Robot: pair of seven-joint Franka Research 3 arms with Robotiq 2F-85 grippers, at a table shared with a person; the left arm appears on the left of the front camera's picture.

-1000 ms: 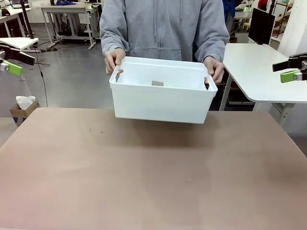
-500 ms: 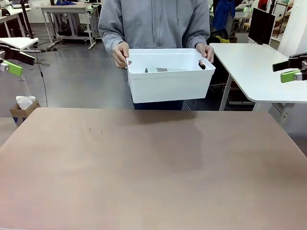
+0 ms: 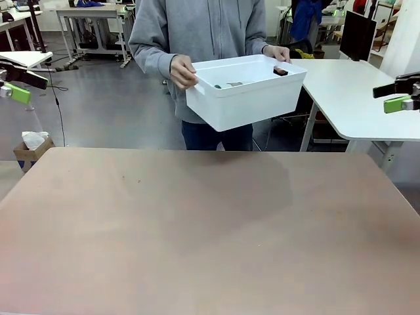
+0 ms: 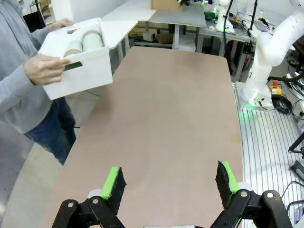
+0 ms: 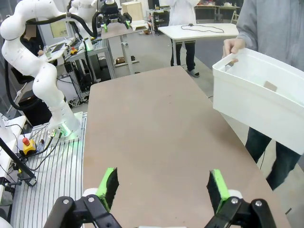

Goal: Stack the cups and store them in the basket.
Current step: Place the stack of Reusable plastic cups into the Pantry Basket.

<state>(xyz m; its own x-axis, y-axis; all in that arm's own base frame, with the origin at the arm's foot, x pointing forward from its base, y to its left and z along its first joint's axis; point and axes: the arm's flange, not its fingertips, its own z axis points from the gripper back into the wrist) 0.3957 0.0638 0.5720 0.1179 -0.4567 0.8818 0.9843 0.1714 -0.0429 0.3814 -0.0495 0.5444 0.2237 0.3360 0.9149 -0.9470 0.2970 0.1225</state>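
With both the left gripper (image 4: pixel 171 183) and right gripper (image 5: pixel 161 187) spread wide and empty, the person held the tilted basket (image 3: pixel 246 98) beyond the table's (image 3: pixel 210 230) far edge, so the cups (image 4: pixel 85 42) inside might slide out.

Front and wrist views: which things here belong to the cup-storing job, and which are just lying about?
Job:
- basket, held off the table by the person's hands
- cups lying inside it
- left gripper and right gripper, both open, holding nothing

Lying about:
- white side table
- cardboard box on the floor
- monitor
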